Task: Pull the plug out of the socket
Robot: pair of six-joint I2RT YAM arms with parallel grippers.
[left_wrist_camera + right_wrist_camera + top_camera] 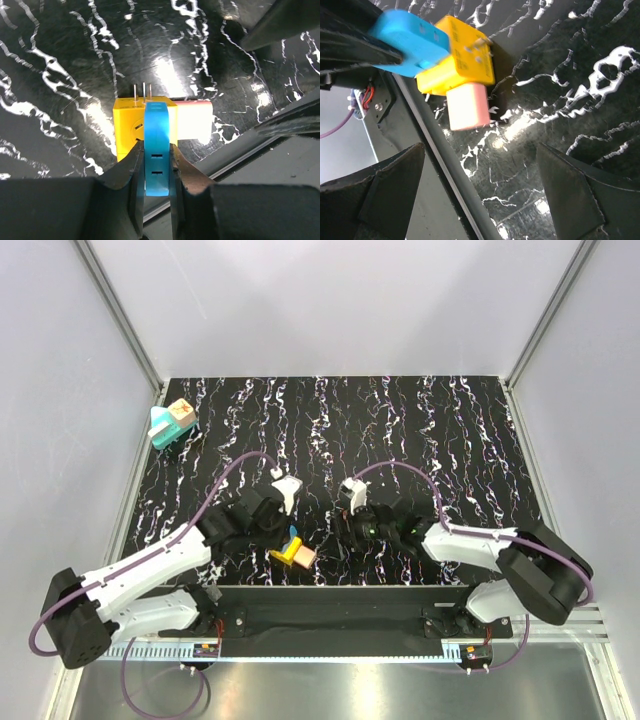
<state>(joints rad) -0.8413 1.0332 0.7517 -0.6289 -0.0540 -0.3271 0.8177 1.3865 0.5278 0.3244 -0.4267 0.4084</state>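
Note:
The tan plug [181, 412], with a reddish mark on top, sits on the teal socket [162, 433] at the table's far left corner, seen only in the top view. Both grippers are far from it, near the front edge. My left gripper [288, 538] [156, 155] is shut on a small bright-blue block [156, 142] that is joined to a yellow cube [129, 125] and a salmon block [193, 120]. My right gripper [347, 532] [481, 152] is open and empty, just right of that cluster.
The blue block [412, 42], yellow cube [462, 57] and salmon block [467, 107] are held up off the table, close to the table's front edge rail [435, 165]. Metal prongs stick out of the yellow cube. Grey walls enclose the black marbled table [400, 430].

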